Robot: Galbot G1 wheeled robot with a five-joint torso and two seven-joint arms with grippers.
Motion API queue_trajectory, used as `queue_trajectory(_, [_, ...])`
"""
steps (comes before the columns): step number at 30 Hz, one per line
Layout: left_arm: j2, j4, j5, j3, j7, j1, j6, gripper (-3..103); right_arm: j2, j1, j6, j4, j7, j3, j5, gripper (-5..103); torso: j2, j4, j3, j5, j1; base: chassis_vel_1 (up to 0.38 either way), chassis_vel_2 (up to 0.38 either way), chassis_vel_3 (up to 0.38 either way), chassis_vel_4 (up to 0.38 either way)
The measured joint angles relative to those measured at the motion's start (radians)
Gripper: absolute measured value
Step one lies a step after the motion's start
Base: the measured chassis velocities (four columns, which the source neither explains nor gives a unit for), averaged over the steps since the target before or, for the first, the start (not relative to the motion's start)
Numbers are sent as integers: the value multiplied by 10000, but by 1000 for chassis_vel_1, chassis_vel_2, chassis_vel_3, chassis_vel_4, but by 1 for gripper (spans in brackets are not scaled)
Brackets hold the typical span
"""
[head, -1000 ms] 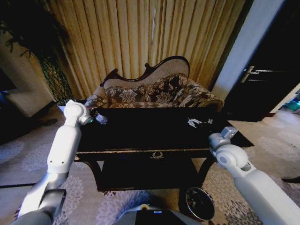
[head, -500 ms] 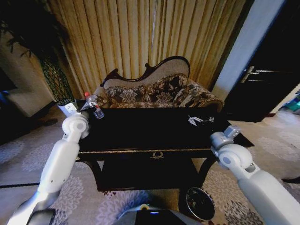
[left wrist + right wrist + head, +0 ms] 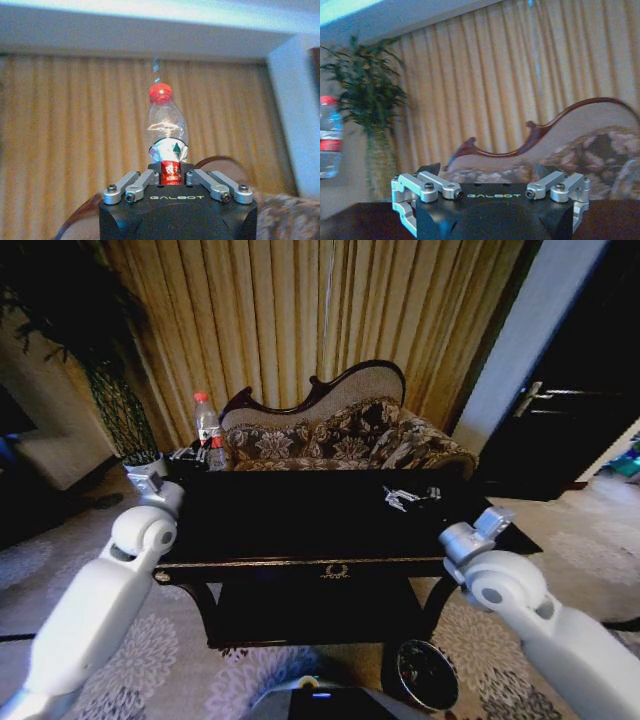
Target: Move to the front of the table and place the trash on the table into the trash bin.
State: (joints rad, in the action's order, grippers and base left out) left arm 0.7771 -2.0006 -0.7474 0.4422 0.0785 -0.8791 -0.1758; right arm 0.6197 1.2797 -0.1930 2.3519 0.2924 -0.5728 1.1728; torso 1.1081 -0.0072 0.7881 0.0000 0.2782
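Left claw: my left gripper (image 3: 190, 455) sits at about ten o'clock in the head view, raised above the far left corner of the table, at the end of my white left arm (image 3: 95, 615).
Left claw's grip: closed narrow around the bottle (image 3: 208, 430); in the left wrist view my left gripper (image 3: 170, 175) pinches the red label band low on the body.
Bottle: clear plastic, red cap up, standing upright and clear of the tabletop; in the left wrist view the bottle (image 3: 166, 127) rises straight out from between my fingers (image 3: 137, 182) toward the curtain (image 3: 75, 140).
Right claw: my right gripper (image 3: 497, 521) hovers at about three o'clock in the head view, over the right part of the table, touching nothing.
Right claw's opening: spread wide; in the right wrist view my right gripper (image 3: 490, 175) has its finger links well apart and nothing between them.
Table: the dark table (image 3: 330, 525) with gold trim stands straight ahead at twelve o'clock, before the floral sofa (image 3: 340, 435).
Trash bin: the round trash bin (image 3: 427, 673) stands on the carpet (image 3: 190, 660) at five o'clock, under the table's right front, near my right arm (image 3: 550, 635).
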Motion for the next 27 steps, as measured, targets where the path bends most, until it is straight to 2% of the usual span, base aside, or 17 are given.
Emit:
queue_trajectory(1, [-83, 0, -8, -9, -252, -14, 240, 19, -93, -100, 1, 90, 3, 71, 201, 100, 0, 0, 0, -2, 0, 0, 0, 0, 0])
queue_trajectory(2, [-83, 0, -8, -9, -252, -14, 240, 19, -93, -100, 1, 90, 3, 71, 201, 100, 0, 0, 0, -2, 0, 0, 0, 0, 0])
queue_trajectory(4, [-179, 66, -37, -64, -965, -36, 853, 19, -215, -332, 9, 200, 3, 384, 546, 100, 0, 2, 0, -3, 1, 0, 0, 0, 0])
queue_trajectory(5, [-179, 66, -37, -64, -965, -36, 853, 19, -215, -332, 9, 200, 3, 384, 546, 100, 0, 2, 0, -3, 1, 0, 0, 0, 0])
queue_trajectory(7, [-183, 100, -159, -118, -1520, -61, 1188, 19, -265, -455, 19, 237, -93, 633, 838, 100, -1, 0, 2, -1, 1, 0, 0, 0, 0])
queue_trajectory(8, [-183, 100, -159, -118, -1520, -61, 1188, 19, -265, -455, 19, 237, -93, 633, 838, 100, -1, 0, 2, -1, 1, 0, 0, 0, 0])
queue_trajectory(10, [-182, 116, -312, -220, -2137, -76, 1361, 19, -337, -607, 155, 150, -576, 793, 1388, 100, 0, 0, 1, -1, 0, 0, 0, 0, 0])
queue_trajectory(11, [-182, 116, -312, -220, -2137, -76, 1361, 19, -337, -607, 155, 150, -576, 793, 1388, 100, 0, 0, 1, -1, 0, 0, 0, 0, 0])
queue_trajectory(15, [-265, 75, -462, -573, -2587, -57, 1557, 19, -508, -1133, 434, 3, -1048, 1054, 2509, 100, 0, 0, 2, -2, 1, 0, 0, 0, 0])
queue_trajectory(23, [-397, -76, -639, -857, -2753, 77, 1574, 19, -569, -2111, 585, -189, -1335, 1636, 2899, 100, -1, 1, 2, -2, 1, 0, 0, 0, 0])
queue_trajectory(27, [-601, -207, -837, -1227, -2905, 313, 1515, 19, -568, -2552, 586, -430, -1724, 1893, 3016, 100, -1, 0, 2, 1, 0, 0, 0, 0, 0])
